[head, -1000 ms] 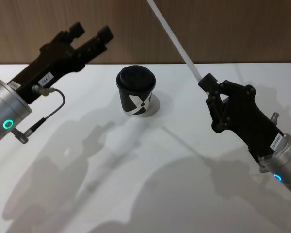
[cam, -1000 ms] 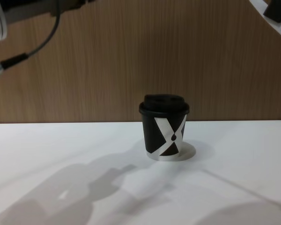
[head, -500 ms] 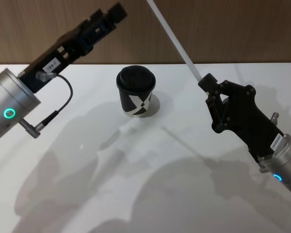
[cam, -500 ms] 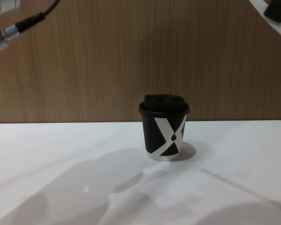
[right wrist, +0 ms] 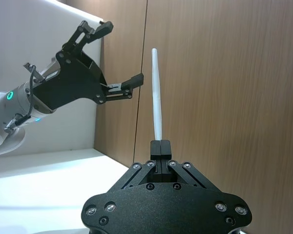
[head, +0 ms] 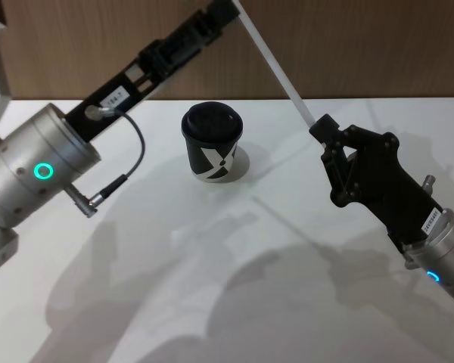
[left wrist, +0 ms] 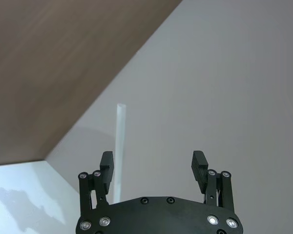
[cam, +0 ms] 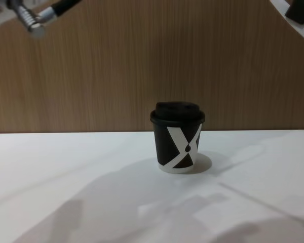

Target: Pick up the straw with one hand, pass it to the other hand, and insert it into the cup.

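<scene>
Head view: the cup point(head: 212, 142) stands upright on the white table point(head: 174, 272), its domed lid on. My right gripper point(head: 323, 127) is raised to the right of the cup and clamped on the lower end of the straw point(head: 276, 66). From there the straw slants up and away, so its free end is out of the picture, past the top edge. My left arm reaches in from the left of the cup, and my left gripper point(head: 221, 10) is up beside the straw, high over the cup.

Left wrist view: my 2 left fingers point(left wrist: 199, 165) are spread wide, grasping nothing. The straw shows in the gap between them, close to 1 finger. I cannot tell whether it touches.

Right wrist view: my right fingertips are pressed together around the straw, which stands straight out from them. Farther off, my left gripper is spread open, with 1 fingertip pointing at the straw's upper part and a small gap showing between them.

Chest view: the cup sits alone on the table, its white X mark facing me. A black piece of my right gripper shows high to the right of the cup. A cable plug point(cam: 35, 23) of my left arm shows high to its left.
</scene>
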